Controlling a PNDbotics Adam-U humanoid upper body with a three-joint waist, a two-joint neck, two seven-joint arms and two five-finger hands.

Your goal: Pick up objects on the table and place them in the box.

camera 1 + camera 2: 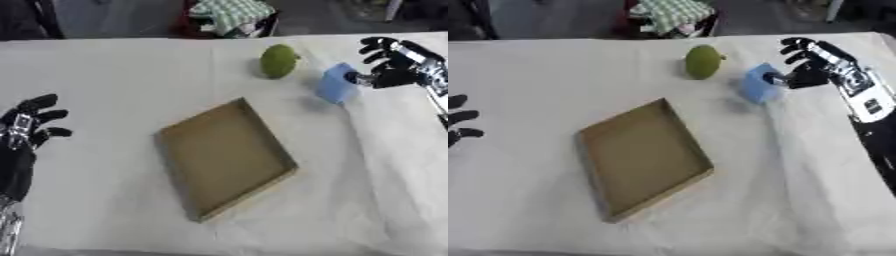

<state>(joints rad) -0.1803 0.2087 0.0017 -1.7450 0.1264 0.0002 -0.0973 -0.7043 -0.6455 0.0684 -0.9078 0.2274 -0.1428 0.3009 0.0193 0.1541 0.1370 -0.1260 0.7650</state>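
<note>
A shallow brown cardboard box [262, 132] lies askew in the middle of the white table, with nothing inside. Behind it stands a green round fruit [278, 61]. To the fruit's right sits a small light-blue block [758, 83], slightly tilted. My right hand [811, 64] is at the block's right side, open, its thumb not yet touching the block and its fingers spread upward and apart from it. My left hand [24, 129] rests open at the left edge, fingers pointing right, far from the objects.
A white cloth [105, 85] covers the table, wrinkled near the front right. Beyond the far edge a green checked cloth [229, 14] lies on a dark seat.
</note>
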